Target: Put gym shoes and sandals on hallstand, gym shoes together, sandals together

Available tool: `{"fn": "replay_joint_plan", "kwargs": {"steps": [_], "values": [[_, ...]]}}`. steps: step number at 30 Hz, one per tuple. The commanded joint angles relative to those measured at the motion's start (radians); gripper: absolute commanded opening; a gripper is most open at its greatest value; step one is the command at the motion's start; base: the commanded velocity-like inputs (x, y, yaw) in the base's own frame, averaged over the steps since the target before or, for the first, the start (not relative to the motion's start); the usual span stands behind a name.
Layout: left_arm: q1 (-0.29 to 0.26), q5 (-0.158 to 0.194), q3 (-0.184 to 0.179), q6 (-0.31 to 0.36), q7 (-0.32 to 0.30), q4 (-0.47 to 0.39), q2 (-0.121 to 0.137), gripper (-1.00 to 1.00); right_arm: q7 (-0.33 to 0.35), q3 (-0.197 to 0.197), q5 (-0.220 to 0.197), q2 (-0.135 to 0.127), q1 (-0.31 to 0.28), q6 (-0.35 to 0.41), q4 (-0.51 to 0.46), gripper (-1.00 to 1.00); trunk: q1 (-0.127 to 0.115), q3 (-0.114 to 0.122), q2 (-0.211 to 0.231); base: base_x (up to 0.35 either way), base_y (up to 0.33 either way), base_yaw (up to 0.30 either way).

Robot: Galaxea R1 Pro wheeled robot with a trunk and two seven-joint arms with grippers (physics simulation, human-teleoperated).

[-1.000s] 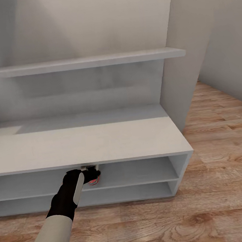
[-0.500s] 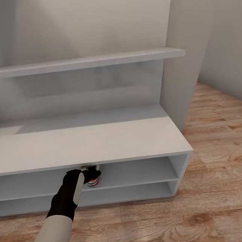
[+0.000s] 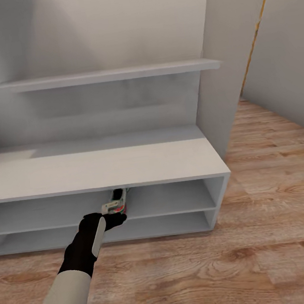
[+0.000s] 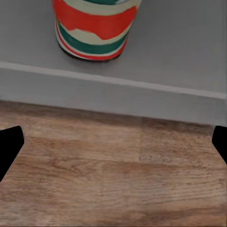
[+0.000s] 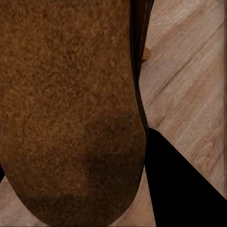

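Observation:
One gym shoe (image 3: 119,202) lies on the middle tier of the hallstand (image 3: 102,170), heel toward me. Its red, white and green heel (image 4: 94,28) rests near the shelf's front edge. My left gripper (image 3: 113,219) hangs open just in front of that heel, apart from it, with its fingertips (image 4: 9,146) spread wide over the corridor floor (image 4: 113,165). A brown sandal (image 5: 66,109) is held sole toward the camera in my right gripper (image 5: 94,189), which is shut on it. One black finger (image 5: 182,189) shows beside the sandal, above the planks.
The hallstand has a broad bench top, two lower tiers (image 3: 156,226) and a floating shelf (image 3: 114,75) above. A wall corner (image 3: 213,92) stands at its right end. Wood floor (image 3: 209,268) stretches in front and to the right.
The head view has shifted back and down. The left gripper has come away from the gym shoe, which stays on the middle tier with more of it showing.

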Motion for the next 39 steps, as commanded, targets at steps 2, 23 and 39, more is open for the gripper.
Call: {"fn": "replay_joint_plan", "kwargs": {"steps": [2, 23, 39], "values": [[0.000, 0.011, 0.002, 0.004, 0.009, -0.001, -0.001, 1.00, -0.002, 0.000, -0.001, 0.000, -0.001, 0.006, -0.001, -1.00, -0.001, -0.001, 0.000, -0.336, 0.000, 0.000], [0.085, 0.014, 0.042, 0.075, 0.066, -0.053, -0.011, 1.00, -0.004, -0.091, 0.009, -0.057, 0.051, -0.008, -0.019, -1.00, -0.001, -0.001, 0.000, -0.069, 0.013, 0.000], [0.085, 0.014, 0.040, 0.073, 0.065, -0.053, -0.011, 1.00, -0.005, -0.090, 0.011, -0.057, 0.051, -0.008, -0.019, -1.00, -0.001, -0.001, 0.000, -0.228, 0.253, 0.000]]}}
